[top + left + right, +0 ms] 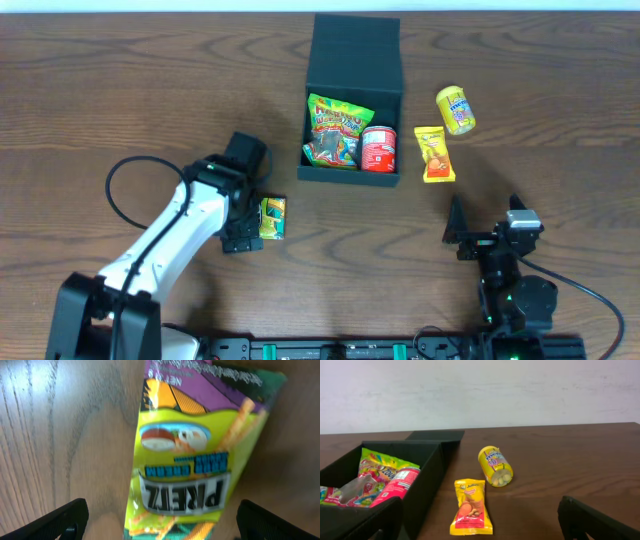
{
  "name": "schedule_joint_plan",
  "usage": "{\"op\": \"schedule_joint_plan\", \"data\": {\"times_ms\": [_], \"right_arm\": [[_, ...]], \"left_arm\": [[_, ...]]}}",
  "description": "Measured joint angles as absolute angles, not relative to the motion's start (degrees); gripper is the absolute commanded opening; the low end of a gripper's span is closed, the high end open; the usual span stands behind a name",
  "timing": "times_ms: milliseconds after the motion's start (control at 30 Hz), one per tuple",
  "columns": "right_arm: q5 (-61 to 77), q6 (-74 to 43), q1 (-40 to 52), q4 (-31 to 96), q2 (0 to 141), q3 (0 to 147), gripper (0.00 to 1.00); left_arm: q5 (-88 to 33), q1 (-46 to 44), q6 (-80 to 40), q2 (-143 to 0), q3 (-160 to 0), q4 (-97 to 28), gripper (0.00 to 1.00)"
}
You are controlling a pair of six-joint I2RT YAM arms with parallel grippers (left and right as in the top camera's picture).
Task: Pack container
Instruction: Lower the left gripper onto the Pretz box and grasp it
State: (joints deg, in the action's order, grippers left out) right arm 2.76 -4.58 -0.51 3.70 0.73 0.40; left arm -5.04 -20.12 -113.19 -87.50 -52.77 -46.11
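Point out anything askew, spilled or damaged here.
Nothing spilled or damaged. The yellow canister lies tipped on its side right of the box, and it, the yellow packet and the pretzel bag sit outside.

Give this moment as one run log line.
left gripper: open, at pretzel bag | right gripper: open, empty | container: open, candy bag, red can inside

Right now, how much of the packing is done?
Done: the candy bag and red can sit inside the open box. In hand: nothing is gripped; the left pincer is open, with a finger on either side of the pretzel bag. Left: that bag, the yellow packet and the yellow canister.
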Motion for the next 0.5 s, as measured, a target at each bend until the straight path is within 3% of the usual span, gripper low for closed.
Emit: {"op": "schedule_joint_plan", "data": {"times_ms": [500], "right_arm": [[2.8,-4.6,-0.5,3.7,0.7,0.4,0.99]], "left_arm": [[-8.6,-17.0,-106.4,-95.0,-52.8,-41.3,0.96]]}}
